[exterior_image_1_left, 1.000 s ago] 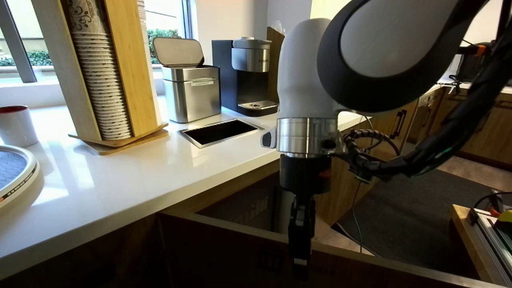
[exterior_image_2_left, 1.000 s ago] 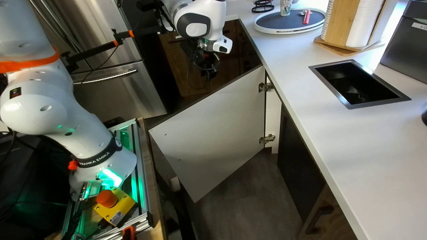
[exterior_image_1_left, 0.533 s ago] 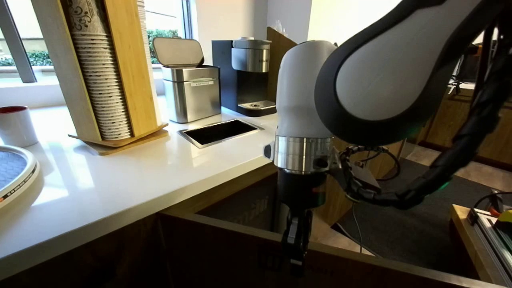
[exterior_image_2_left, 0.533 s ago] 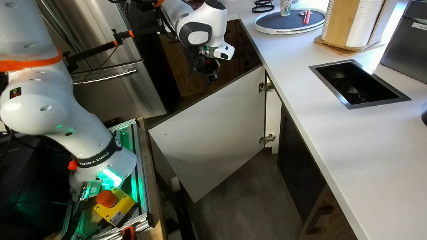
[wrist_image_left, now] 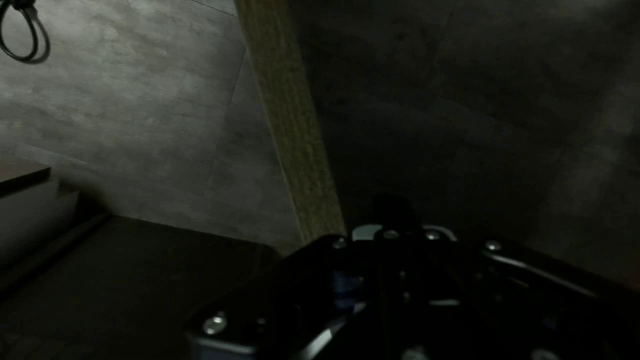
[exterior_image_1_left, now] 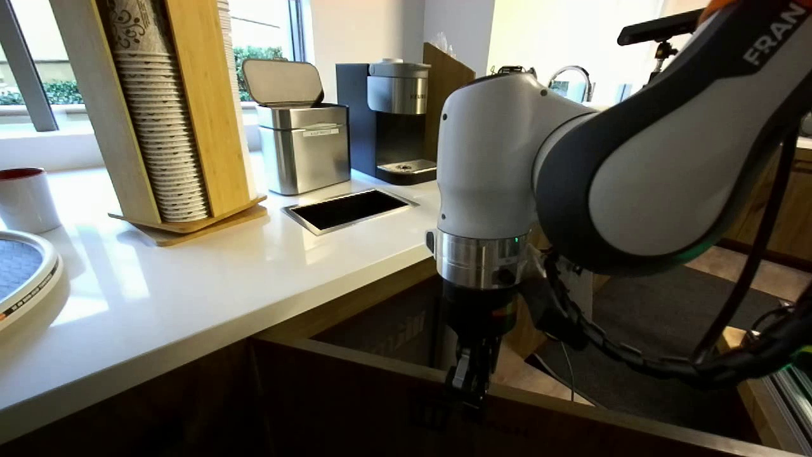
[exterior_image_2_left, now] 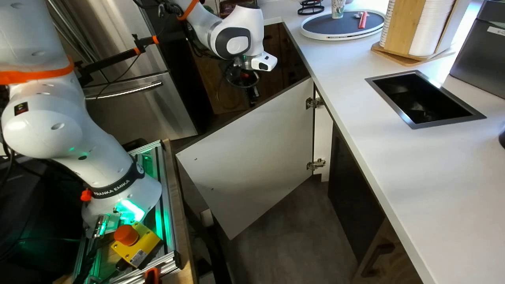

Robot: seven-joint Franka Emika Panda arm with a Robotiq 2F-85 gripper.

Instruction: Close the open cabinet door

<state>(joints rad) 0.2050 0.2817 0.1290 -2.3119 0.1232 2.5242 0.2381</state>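
Although the cabinet door [exterior_image_2_left: 252, 157] is hung by two metal hinges [exterior_image_2_left: 314, 103] below the tabletop [exterior_image_2_left: 394, 169], it is swung well out from it, and its white inner face is turned toward the camera in an exterior view. On the brown outer side, the end effector [exterior_image_1_left: 468, 395] is held pointing downward near the door's top edge — whether the panel is touched cannot be told. In the wrist view its fingers are seen clenched together, though much of them is lost in shadow. There the door's wooden edge is shown as a slanting strip, run down to just beside the fingers.

On the tabletop a wooden rack [exterior_image_1_left: 209, 114] is filled with stacked cups [exterior_image_1_left: 162, 127]; beside it a steel bin [exterior_image_1_left: 307, 152] is set with its lid raised, and next to that a coffee machine [exterior_image_1_left: 396, 120] is placed. A metal-framed opening [exterior_image_1_left: 349, 211] is cut into the surface near the bin. A white mug [exterior_image_1_left: 28, 203] with a red interior is placed beside the rack. The robot arm [exterior_image_2_left: 43, 114] is mounted on a metal frame [exterior_image_2_left: 167, 205], and an orange button [exterior_image_2_left: 126, 235] is seen near its base.
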